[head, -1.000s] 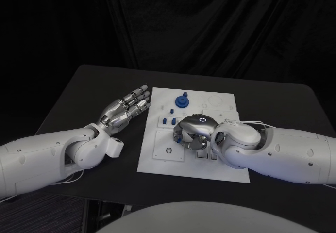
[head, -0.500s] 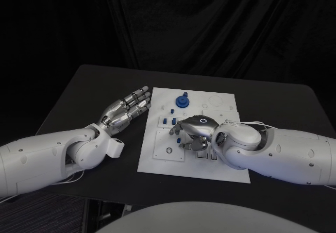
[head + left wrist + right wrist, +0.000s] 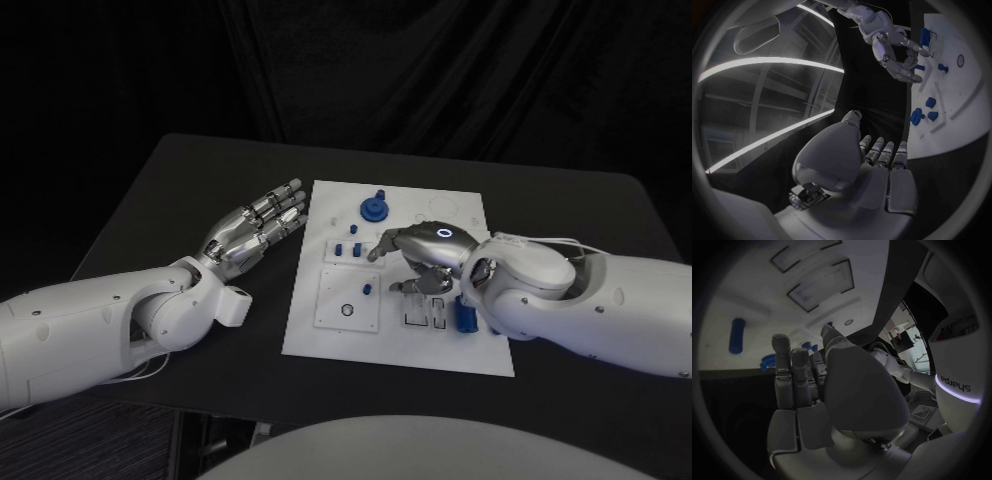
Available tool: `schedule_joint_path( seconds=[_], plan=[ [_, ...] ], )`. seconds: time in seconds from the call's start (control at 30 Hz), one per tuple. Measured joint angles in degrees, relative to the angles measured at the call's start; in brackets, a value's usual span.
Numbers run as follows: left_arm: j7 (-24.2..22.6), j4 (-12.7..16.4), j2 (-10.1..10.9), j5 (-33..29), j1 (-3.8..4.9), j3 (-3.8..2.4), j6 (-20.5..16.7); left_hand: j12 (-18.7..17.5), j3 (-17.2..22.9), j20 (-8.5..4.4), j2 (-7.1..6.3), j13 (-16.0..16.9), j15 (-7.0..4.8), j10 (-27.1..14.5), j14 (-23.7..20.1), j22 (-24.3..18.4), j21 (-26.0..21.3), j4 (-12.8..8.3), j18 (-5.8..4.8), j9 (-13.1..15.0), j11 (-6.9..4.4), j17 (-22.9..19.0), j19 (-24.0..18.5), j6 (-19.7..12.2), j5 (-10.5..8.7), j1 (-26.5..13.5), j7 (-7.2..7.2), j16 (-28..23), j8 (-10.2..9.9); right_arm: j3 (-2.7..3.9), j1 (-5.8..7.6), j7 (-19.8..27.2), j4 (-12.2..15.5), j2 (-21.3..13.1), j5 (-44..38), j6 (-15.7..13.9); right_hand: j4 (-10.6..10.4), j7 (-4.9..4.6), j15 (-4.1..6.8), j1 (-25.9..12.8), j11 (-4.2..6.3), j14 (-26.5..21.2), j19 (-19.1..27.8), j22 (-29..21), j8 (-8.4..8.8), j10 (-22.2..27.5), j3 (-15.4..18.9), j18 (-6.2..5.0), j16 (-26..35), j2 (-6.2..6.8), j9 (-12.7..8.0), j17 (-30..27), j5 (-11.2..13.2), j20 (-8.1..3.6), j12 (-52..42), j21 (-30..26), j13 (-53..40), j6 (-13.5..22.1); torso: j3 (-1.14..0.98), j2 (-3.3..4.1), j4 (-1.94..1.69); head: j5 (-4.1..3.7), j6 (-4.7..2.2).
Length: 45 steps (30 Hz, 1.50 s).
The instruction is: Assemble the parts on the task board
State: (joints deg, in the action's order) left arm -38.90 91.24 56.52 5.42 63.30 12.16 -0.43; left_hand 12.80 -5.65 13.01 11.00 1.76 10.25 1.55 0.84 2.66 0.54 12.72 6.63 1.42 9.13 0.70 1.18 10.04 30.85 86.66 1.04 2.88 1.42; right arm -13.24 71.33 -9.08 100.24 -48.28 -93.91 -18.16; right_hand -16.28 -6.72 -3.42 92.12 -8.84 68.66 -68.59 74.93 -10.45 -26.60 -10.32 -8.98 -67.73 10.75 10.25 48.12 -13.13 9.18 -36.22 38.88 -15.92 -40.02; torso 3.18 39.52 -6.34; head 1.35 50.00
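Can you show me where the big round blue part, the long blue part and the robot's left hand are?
Round blue part (image 3: 375, 208), head view, on its disc.
Long blue part (image 3: 464, 315), head view, mid-length.
Left hand (image 3: 257, 226), head view, on its palm.

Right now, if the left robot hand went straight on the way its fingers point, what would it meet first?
Probably nothing: the left robot hand lies beside the white board, fingers pointing past its far left corner over bare table. Height is unclear.

A black table (image 3: 173, 190) carries the white task board (image 3: 325, 335), which lies flat near its middle. Beside the board's left edge, the left forearm (image 3: 195, 300) appears to rest on the tabletop.
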Motion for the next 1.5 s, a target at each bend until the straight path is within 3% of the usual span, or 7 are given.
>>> schedule_joint_path(
  seconds=[0.07,0.23,0.43,0.87,1.17,1.4,1.5],
  plan=[
    [0.0,0.0,0.0,0.0,-0.01,0.0,0.0,0.1,0.0,0.0,0.0,0.0,0.0,0.0,0.0,0.0,0.0,0.0,0.0,0.0,0.0,0.0,0.0,0.0,0.0,0.0,0.0,0.0,0.0,0.06,1.51,-0.3,0.9,-1.7,0.3,0.0,0.1,-0.44,0.03,0.2,0.23,1.2,-1.1,0.0,-0.43,-1.1,-0.2,0.0,-1.0,-0.19,0.0,1.1,-0.8,-0.03,-0.7,1.6,0.2,-1.4,-0.02,-0.01,0.01,-0.08,0.0],
    [0.0,0.2,0.0,-0.2,-0.02,0.0,0.0,0.1,0.0,0.0,0.0,0.0,0.0,0.0,0.0,0.1,0.0,0.0,0.0,0.0,0.0,0.1,0.0,0.0,0.0,0.0,0.0,0.0,0.0,-0.18,4.26,-1.4,2.7,-6.3,1.3,0.0,0.2,0.03,0.16,-1.1,0.64,5.1,-4.9,0.0,-0.71,-5.0,-0.8,0.0,-4.3,-1.44,-0.1,5.5,-1.9,-0.15,-1.6,7.4,1.5,-4.1,-0.03,-0.04,0.02,-0.43,0.0],
    [0.0,0.1,-0.1,-0.3,-0.02,0.0,0.0,0.1,0.2,0.0,0.0,0.1,0.0,0.0,0.0,0.1,0.0,-0.2,0.0,0.1,0.0,0.0,0.0,0.2,0.07,0.0,0.21,0.2,0.0,-0.71,5.14,-2.8,2.4,-9.3,2.1,0.1,-0.1,-0.28,0.3,-2.4,0.82,6.2,-5.9,0.0,-0.71,-6.5,-1.0,0.62,-5.3,-1.92,-0.5,6.7,-2.3,-0.21,-1.2,9.2,2.7,-5.1,0.01,-0.01,0.02,-0.73,0.0],
    [0.0,-0.2,-0.4,-0.6,-0.05,0.0,0.0,0.3,0.2,0.21,0.0,0.0,0.2,0.0,-0.2,0.1,0.0,-0.2,0.0,0.1,0.0,0.0,0.2,0.2,0.23,0.0,0.21,0.2,0.0,-1.05,3.87,-3.9,-0.2,-9.5,3.9,0.3,0.1,-0.56,0.53,-4.1,1.13,7.6,-7.4,0.0,-0.14,-10.3,-1.2,0.98,-6.0,-1.93,-1.1,7.8,-0.6,-0.48,-0.7,11.2,4.4,-6.6,0.02,0.04,-0.02,-1.03,0.0],
    [0.0,-0.2,-0.5,-0.7,-0.08,0.0,0.0,0.3,0.3,0.21,0.0,0.0,0.41,0.0,0.0,0.2,0.0,-0.3,0.0,0.0,-0.01,0.0,0.2,0.2,0.23,0.0,0.21,0.2,0.0,-1.05,2.67,-3.7,-2.1,-8.0,4.6,0.4,0.4,-1.57,1.18,-4.5,2.0,8.7,-8.5,0.0,0.08,-14.9,-1.8,0.98,-6.6,-1.87,-1.3,8.8,0.5,-1.15,0.5,13.2,5.9,-8.4,-0.02,0.05,-0.02,-1.18,0.0],
    [0.0,-0.3,-0.5,-0.7,-0.15,0.0,0.0,0.2,0.3,0.2,0.0,0.0,0.4,0.0,0.0,0.2,0.0,-0.3,0.01,0.0,-0.01,0.0,0.2,0.2,0.44,0.0,0.2,0.2,0.0,-1.05,1.92,-3.1,-3.9,-6.3,4.7,0.4,0.8,-2.21,1.62,-4.5,2.31,9.2,-8.9,0.0,0.58,-17.3,-2.7,0.97,-6.6,-1.84,-1.6,9.0,0.4,-1.61,2.1,13.7,6.9,-9.0,-0.01,0.04,0.0,-1.28,0.0],
    [0.0,-0.4,-0.6,-0.7,-0.22,0.0,0.0,0.2,0.3,0.2,0.0,0.0,0.4,0.0,0.0,0.2,0.0,-0.3,0.0,0.0,0.0,0.0,0.2,0.2,0.45,0.0,0.21,0.2,0.0,-1.04,1.55,-2.9,-4.5,-5.7,4.8,0.4,1.3,-2.29,1.62,-3.4,2.39,9.2,-8.9,0.0,0.59,-18.8,-3.8,0.98,-6.6,-1.55,-1.6,9.0,-1.2,-1.61,3.5,13.7,7.7,-9.8,-0.01,0.04,0.0,-1.33,0.0]
  ],
)
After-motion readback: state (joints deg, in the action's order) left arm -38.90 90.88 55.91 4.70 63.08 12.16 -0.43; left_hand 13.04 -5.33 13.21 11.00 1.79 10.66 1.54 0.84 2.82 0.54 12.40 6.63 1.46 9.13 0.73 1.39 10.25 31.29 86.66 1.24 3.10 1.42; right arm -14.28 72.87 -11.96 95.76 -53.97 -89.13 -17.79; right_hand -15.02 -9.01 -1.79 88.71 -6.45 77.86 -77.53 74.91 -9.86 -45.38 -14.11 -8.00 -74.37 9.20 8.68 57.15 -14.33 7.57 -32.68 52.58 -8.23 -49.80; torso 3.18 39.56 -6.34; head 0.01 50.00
